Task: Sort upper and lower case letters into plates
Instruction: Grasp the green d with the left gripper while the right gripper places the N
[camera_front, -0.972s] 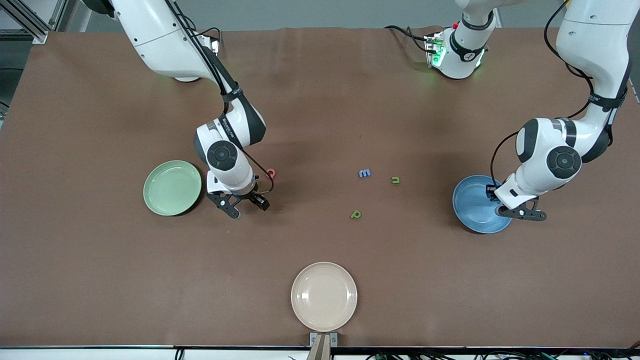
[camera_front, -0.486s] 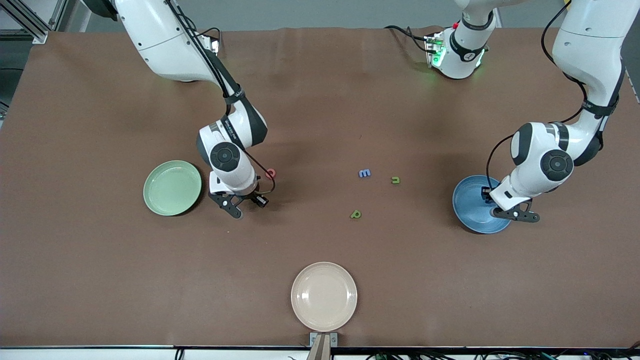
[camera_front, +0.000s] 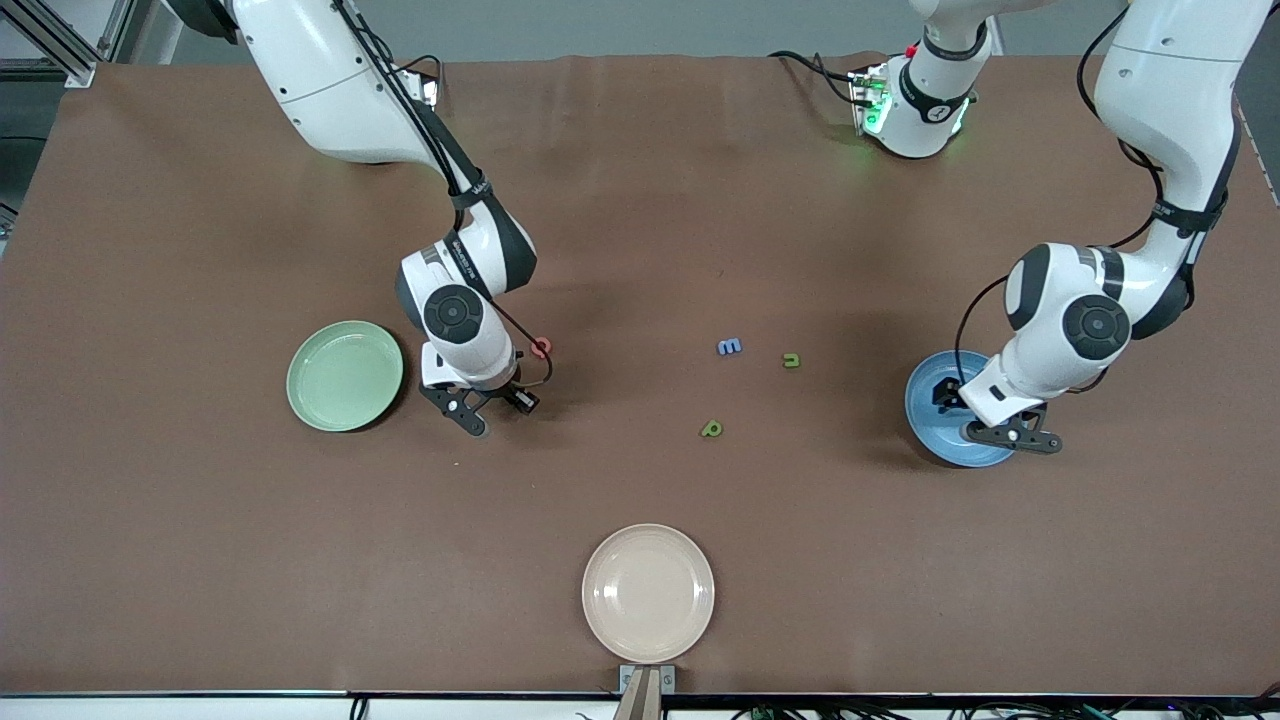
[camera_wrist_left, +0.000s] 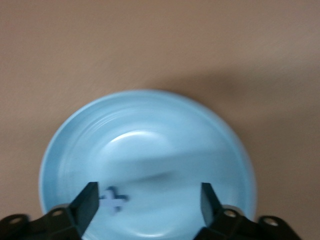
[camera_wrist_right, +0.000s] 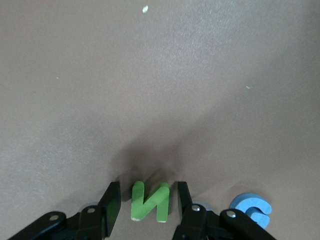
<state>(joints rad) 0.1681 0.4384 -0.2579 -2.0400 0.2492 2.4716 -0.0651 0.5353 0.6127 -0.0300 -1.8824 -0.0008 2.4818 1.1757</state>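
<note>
Right wrist view gives you the grip: the right pincer (camera_wrist_right: 147, 199) is still part open around the green N (camera_wrist_right: 150, 202), which stands on the brown surface (camera_front: 640, 200). A blue C (camera_wrist_right: 251, 210) lies just beside one jaw, so lift straight up before you travel; any sideways drag would likely knock it away. Once you have hold of the letter, raise it slowly and watch that it does not twist.

Reading the front view as a clock face with twelve at the robots' bases, the green plate (camera_front: 345, 376) sits at nine o'clock from that pincer and close by. It is empty, and a capital N probably belongs there. Carry the letter over the plate's middle, come down low, then release. A red letter (camera_front: 541, 347) lies at one o'clock, off that path.

Your left pincer (camera_wrist_left: 150, 200) hangs wide open and empty over the blue plate (camera_wrist_left: 150, 140). A small blue letter (camera_wrist_left: 114, 199) lies inside; its shape is too blurred to read.
</note>
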